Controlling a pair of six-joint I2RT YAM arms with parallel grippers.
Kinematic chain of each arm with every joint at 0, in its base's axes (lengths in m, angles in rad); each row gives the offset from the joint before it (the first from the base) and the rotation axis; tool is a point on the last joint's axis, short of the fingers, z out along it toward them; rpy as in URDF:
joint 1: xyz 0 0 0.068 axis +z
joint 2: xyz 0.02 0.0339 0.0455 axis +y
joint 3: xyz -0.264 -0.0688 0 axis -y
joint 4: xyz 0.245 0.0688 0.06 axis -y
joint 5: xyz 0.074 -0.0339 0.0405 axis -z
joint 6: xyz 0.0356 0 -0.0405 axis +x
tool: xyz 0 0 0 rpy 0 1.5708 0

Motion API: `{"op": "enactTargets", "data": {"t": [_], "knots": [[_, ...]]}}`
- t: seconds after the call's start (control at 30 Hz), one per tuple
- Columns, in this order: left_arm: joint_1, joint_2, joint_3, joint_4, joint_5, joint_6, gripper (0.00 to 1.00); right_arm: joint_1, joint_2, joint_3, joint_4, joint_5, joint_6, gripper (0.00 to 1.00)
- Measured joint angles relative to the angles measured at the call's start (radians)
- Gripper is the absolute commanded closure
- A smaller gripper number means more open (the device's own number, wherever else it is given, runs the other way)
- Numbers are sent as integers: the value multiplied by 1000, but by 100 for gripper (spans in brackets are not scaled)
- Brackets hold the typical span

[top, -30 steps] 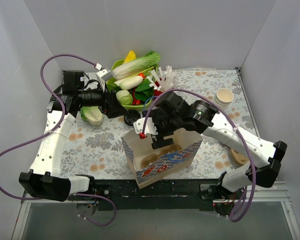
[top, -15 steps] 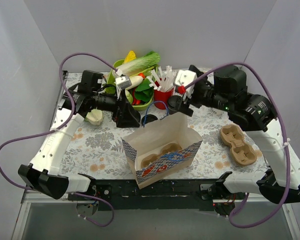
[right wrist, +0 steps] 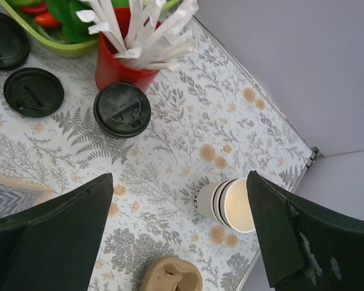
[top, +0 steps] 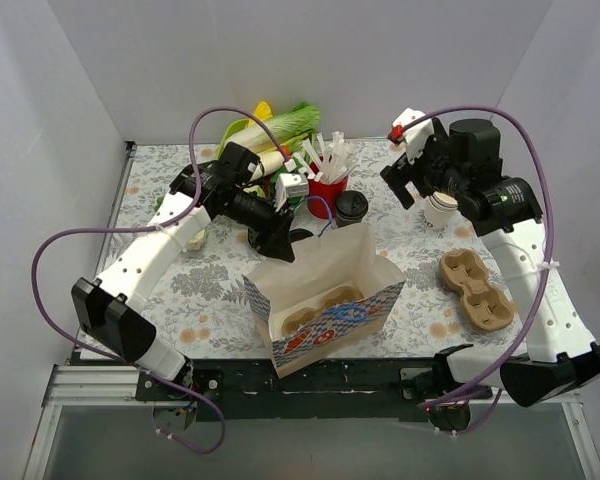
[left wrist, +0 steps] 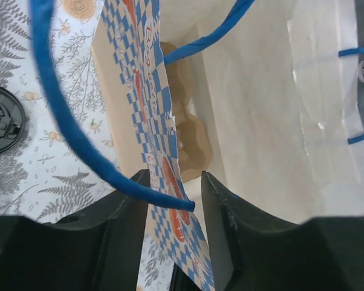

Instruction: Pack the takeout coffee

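Low in the overhead frame, a paper bag stands open with a cup carrier inside, ready for loading. At its upper left rim the left gripper straddles the bag wall, likely steadying the mouth; whether it pinches cannot be told. Just above, the takeout coffee stands beside the red straw holder. Upper right, the right gripper hangs spread wide, empty, probably poised to fetch it

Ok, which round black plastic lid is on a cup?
The one on the small paper takeout cup beside the red straw holder; the other two lids lie flat on the table.
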Motion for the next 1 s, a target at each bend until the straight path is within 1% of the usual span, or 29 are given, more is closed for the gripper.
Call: {"op": "enactTargets", "data": {"t": [0.1, 0.2, 0.3, 0.37, 0.57, 0.67, 0.83, 1.0], "knots": [[0, 16, 53, -64, -44, 42, 75, -52, 5, -39, 26, -19, 5, 2], [3, 11, 92, -108, -76, 78, 99, -67, 2, -114, 60, -50, 8, 2], [5, -11, 88, -127, -114, 110, 100, -68, 6, -207, 68, -93, -8, 4], [7, -34, 68, -132, -141, 142, 100, -69, 25, -239, 60, -125, -26, 5], [36, -93, 26, -148, -243, 243, 100, -89, 119, -246, 92, -208, -40, 7], [88, -111, 25, -154, -303, 312, 100, -109, 160, -253, 132, -237, -39, 9], [188, -138, 25, -157, -407, 425, 100, -122, 242, -251, 184, -273, -30, 16], [198, -161, 12, -156, -457, 491, 100, -125, 359, -220, 197, -307, -7, 20]]}}
